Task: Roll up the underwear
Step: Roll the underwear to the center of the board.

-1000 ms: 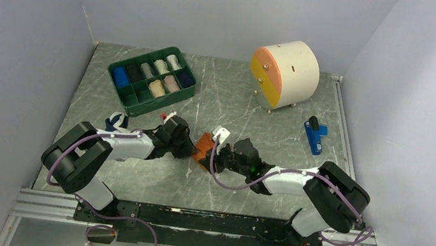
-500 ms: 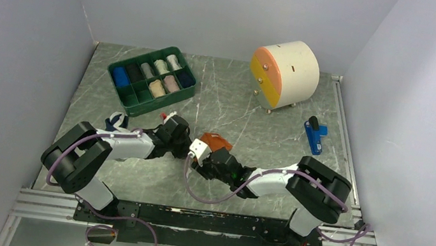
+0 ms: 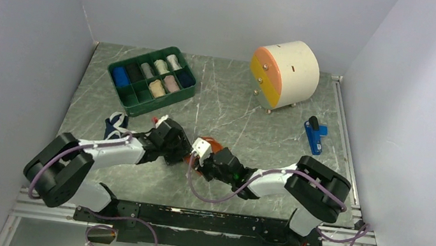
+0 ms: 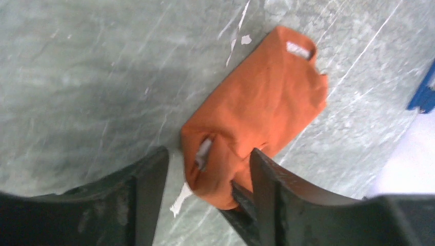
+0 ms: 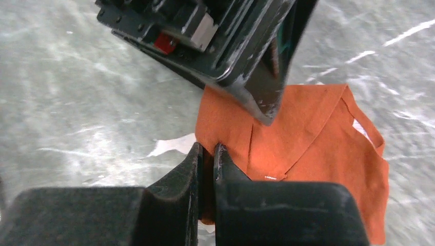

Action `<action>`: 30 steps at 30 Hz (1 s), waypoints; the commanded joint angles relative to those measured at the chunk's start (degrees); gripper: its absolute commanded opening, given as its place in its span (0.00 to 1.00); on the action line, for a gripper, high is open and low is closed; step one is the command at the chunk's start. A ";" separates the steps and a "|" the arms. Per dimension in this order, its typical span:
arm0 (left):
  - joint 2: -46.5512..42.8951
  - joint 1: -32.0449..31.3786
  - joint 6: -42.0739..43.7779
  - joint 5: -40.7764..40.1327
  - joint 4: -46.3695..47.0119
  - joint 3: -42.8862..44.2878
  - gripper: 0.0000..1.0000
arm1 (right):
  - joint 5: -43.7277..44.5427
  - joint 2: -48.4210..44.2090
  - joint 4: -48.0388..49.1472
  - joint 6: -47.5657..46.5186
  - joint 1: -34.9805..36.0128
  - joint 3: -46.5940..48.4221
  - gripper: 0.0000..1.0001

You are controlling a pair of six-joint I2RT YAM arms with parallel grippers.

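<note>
The orange-rust underwear (image 4: 259,107) lies partly folded on the grey marbled table, with small white parts showing. In the top view only a sliver of it (image 3: 215,143) shows between the two grippers. My right gripper (image 5: 208,151) is shut on the cloth's near edge. My left gripper (image 4: 208,164) is open, with its fingers on either side of the cloth's bunched end. From above, the left gripper (image 3: 180,151) and right gripper (image 3: 195,162) meet tip to tip. The navy blue underwear (image 3: 115,123) lies crumpled behind the left arm.
A green compartment tray (image 3: 139,109) holding several cloth rolls stands at the back left. A round cream and orange drawer cabinet (image 3: 283,73) stands at the back right. A small blue object (image 3: 314,136) lies near the right wall.
My right gripper moved left and closed on the orange cloth's edge. My left arm drew back slightly, and less of the cloth shows from above.
</note>
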 commanded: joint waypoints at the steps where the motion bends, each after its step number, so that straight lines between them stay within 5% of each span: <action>1: -5.77 0.38 -1.20 -3.46 -8.49 -1.62 0.71 | -11.29 1.61 6.08 9.86 0.44 -1.54 0.02; 5: -14.11 1.00 -2.66 -7.72 -15.01 -2.59 0.93 | -13.35 2.90 10.61 14.15 0.02 -2.56 0.02; 7: -18.49 1.34 -2.50 -8.56 -16.09 -3.70 0.96 | -15.03 3.93 11.70 16.19 -0.94 -2.45 0.02; 18: -30.17 1.44 4.54 -4.70 -9.08 -11.30 0.85 | -32.07 12.30 14.72 29.69 -15.58 0.25 0.04; 30: -17.91 1.37 11.10 2.46 2.66 -9.74 0.73 | -36.82 16.53 18.06 34.61 -20.30 0.83 0.09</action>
